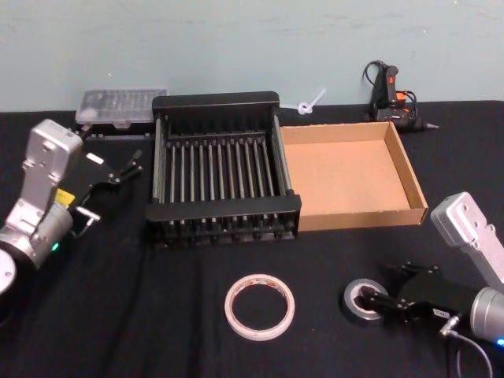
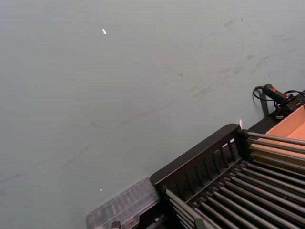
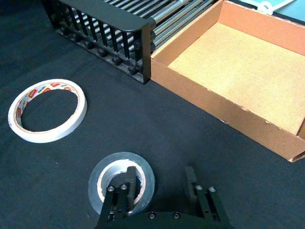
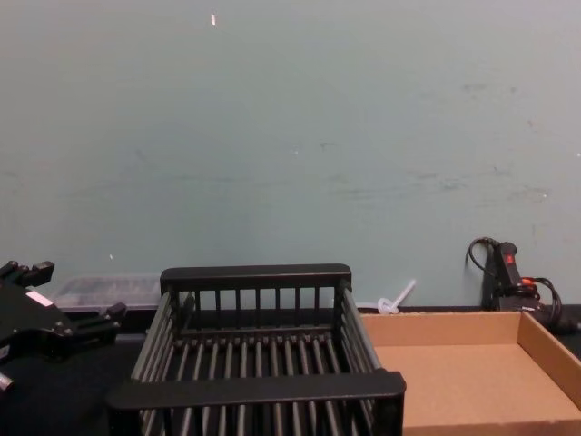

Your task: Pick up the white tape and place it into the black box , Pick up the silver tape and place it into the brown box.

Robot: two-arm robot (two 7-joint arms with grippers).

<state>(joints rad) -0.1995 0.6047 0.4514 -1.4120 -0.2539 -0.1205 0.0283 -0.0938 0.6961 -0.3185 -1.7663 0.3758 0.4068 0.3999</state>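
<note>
The silver tape lies flat on the black cloth at the front right. My right gripper is open at table level, one finger down in the roll's hole and the other outside its wall. The white tape lies flat to its left, in front of the black box. The brown box stands against the black box's right side. My left gripper hangs open and empty, raised left of the black box.
A clear plastic case lies behind the black box at the back left. A glue gun with its cable stands behind the brown box, and a small white plastic piece lies beside it. A pale wall closes the back.
</note>
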